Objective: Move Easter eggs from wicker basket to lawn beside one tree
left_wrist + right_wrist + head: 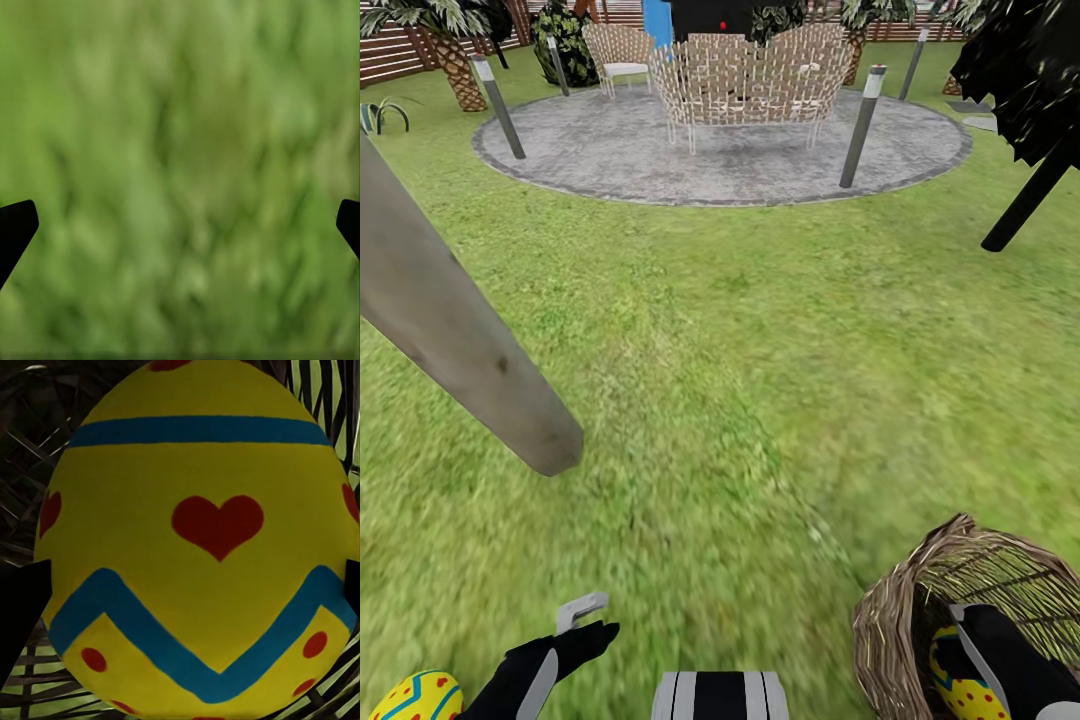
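Grass of the lawn (760, 340) stretched to a grey round patio (720, 160). Pale tree trunk (450, 320) leaned at left. One egg (415, 697) lay cut off beside the spread left claw (585, 620). Right claw (985, 660) reached into the wicker basket (900, 620), fingers flanking another egg (195, 547); grip unclear.

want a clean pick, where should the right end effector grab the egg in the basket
Across the widest middle band of the egg, coming down through the wicker basket's open top. The right end effector already has a finger on each side, and the woven walls block a sideways approach.
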